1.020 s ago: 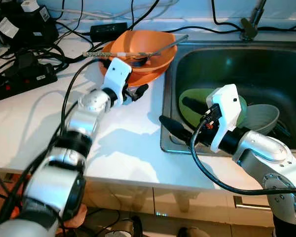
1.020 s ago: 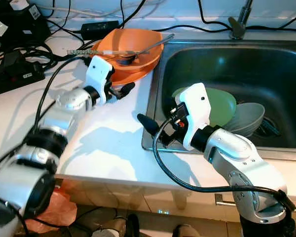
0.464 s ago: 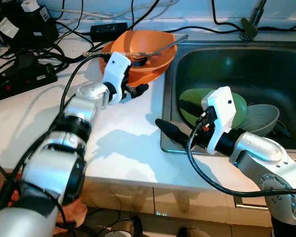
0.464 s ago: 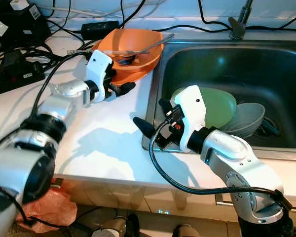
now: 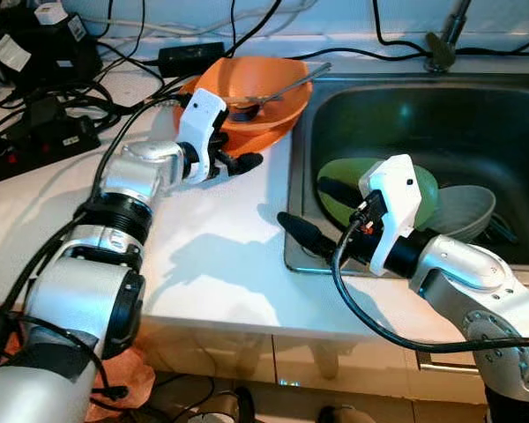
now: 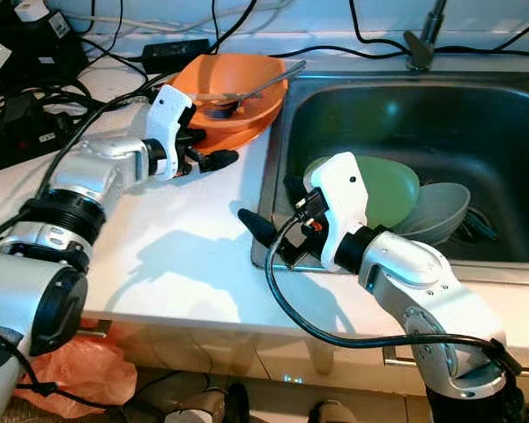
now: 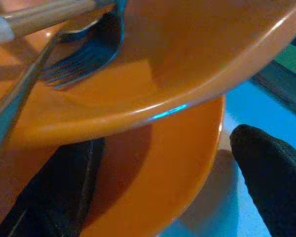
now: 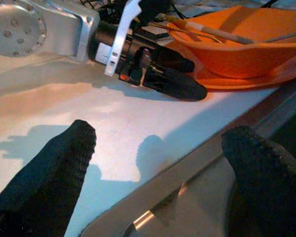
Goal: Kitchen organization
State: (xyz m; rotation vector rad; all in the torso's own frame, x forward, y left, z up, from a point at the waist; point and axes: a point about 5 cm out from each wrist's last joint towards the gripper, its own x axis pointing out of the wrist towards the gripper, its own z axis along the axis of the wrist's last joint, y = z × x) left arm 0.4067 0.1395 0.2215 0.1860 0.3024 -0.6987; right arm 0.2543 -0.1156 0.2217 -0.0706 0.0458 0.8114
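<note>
Left wrist view: my left gripper (image 5: 234, 161) wide, fingers (image 7: 54, 197) bracketing orange plate (image 7: 153, 173) edge under bowl (image 5: 251, 92) on counter (image 5: 220, 256), set for lift. Right gripper (image 5: 322, 211) wide, empty, parked over sink (image 5: 476, 123) rim, probably ready to support.

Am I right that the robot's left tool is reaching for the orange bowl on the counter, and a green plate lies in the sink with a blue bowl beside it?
Nearly. The bowl beside the green plate in the sink is grey, not blue, as the left eye view shows. The rest holds: the left tool is at the orange bowl on the counter.
</note>
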